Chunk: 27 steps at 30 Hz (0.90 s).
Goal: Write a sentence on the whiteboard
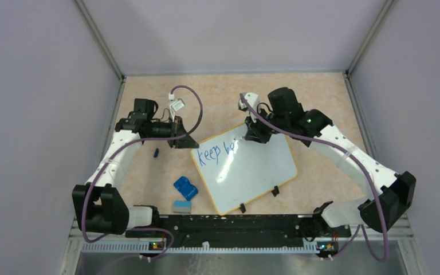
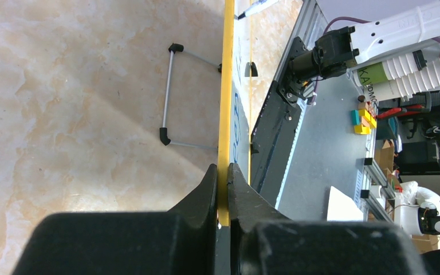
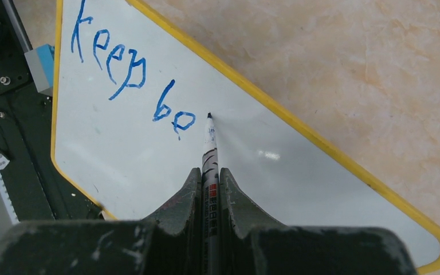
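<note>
The whiteboard [image 1: 252, 172], white with a yellow rim, lies slanted on the table. The sentence [image 1: 216, 153] in blue reads "keep be" near its far left corner, as the right wrist view also shows [image 3: 123, 74]. My left gripper [image 1: 184, 141] is shut on the board's yellow rim [image 2: 227, 86] at that corner, a finger on each face [image 2: 222, 167]. My right gripper [image 3: 209, 171] is shut on a white marker [image 3: 209, 146]. Its dark tip touches the board just right of the "e". In the top view the right gripper [image 1: 252, 133] sits over the board's far edge.
A blue eraser [image 1: 185, 187] and a small grey-blue block [image 1: 181, 206] lie left of the board, with a small dark cap [image 1: 156, 153] farther back. A wire stand [image 2: 169, 91] sticks out from the board's back. Two black clips [image 1: 275, 191] sit on its near edge. Grey walls enclose the table.
</note>
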Each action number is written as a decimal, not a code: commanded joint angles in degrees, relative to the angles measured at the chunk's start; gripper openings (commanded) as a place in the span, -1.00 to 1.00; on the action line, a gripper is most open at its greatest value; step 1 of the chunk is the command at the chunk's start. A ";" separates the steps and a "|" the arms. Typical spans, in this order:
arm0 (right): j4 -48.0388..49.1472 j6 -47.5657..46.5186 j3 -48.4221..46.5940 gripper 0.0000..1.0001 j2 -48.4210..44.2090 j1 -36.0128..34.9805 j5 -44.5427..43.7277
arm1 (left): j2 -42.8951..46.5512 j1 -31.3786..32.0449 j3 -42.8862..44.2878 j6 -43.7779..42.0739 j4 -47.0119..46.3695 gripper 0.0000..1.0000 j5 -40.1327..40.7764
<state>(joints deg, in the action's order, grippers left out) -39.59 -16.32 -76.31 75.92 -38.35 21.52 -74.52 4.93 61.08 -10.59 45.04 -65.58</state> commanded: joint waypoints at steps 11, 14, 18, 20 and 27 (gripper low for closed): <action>-0.10 -0.27 4.34 -1.00 -2.73 0.47 1.07 | -0.69 1.86 -0.70 -1.00 1.20 -1.00 2.30; -0.66 -0.42 4.72 -1.00 -3.42 0.47 1.28 | -0.65 1.84 -0.78 -1.01 1.24 -1.00 2.41; -1.33 -0.75 5.33 -1.00 -4.06 0.47 1.46 | -0.75 1.84 -0.76 -1.01 1.27 -1.00 2.50; -1.64 -0.97 5.60 -1.00 -4.23 0.47 1.23 | -0.73 1.84 -0.79 -0.97 1.26 -1.00 2.48; -1.98 -1.67 3.49 -1.00 -4.56 0.70 -0.95 | -0.75 1.93 -0.70 -1.01 1.24 -1.00 2.51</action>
<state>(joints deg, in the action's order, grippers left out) -41.65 -16.95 -70.85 73.28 -38.33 22.06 -74.52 4.99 61.08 -10.59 44.80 -65.10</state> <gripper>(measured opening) 0.084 0.091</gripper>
